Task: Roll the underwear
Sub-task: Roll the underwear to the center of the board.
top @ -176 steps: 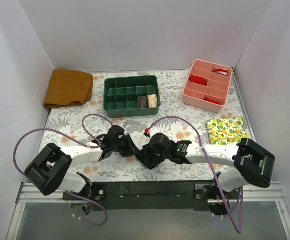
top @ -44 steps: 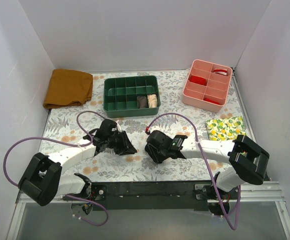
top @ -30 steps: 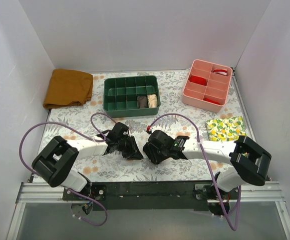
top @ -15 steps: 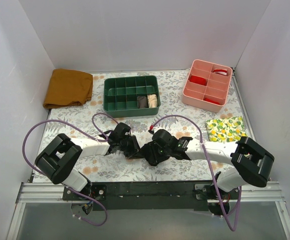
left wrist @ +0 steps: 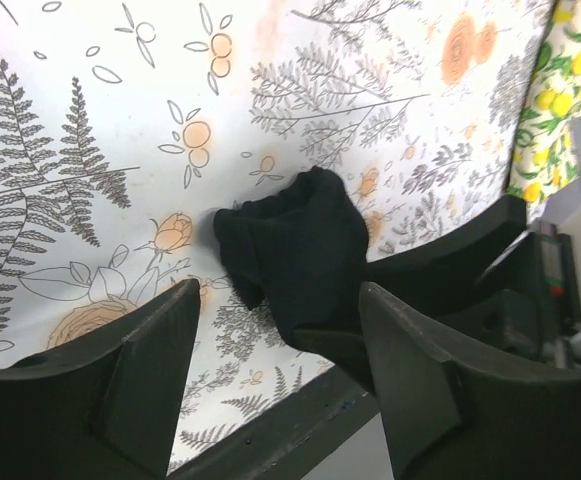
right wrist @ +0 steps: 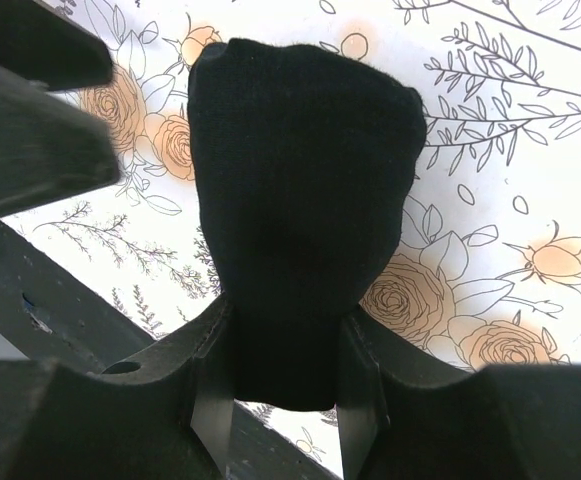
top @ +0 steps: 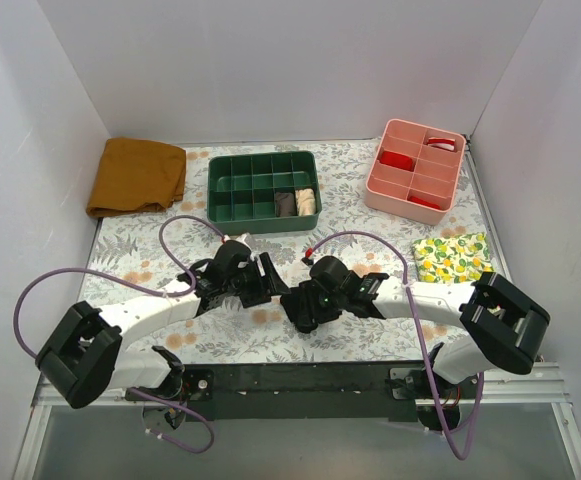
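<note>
Right gripper [right wrist: 287,375] clamps the bunched underwear [right wrist: 305,200]; left gripper [left wrist: 278,300], jaws apart and empty at its ten o'clock, should pinch the loose edge squarely, tightening the roll.

Top cam up high at near edge, looks down on whole table [top: 130,250], left wrist cam low + close, right wrist cam v. close, all 3 share the underwear [right wrist: 305,200]

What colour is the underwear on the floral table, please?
The underwear is plain black, and it shows best in the right wrist view.
</note>
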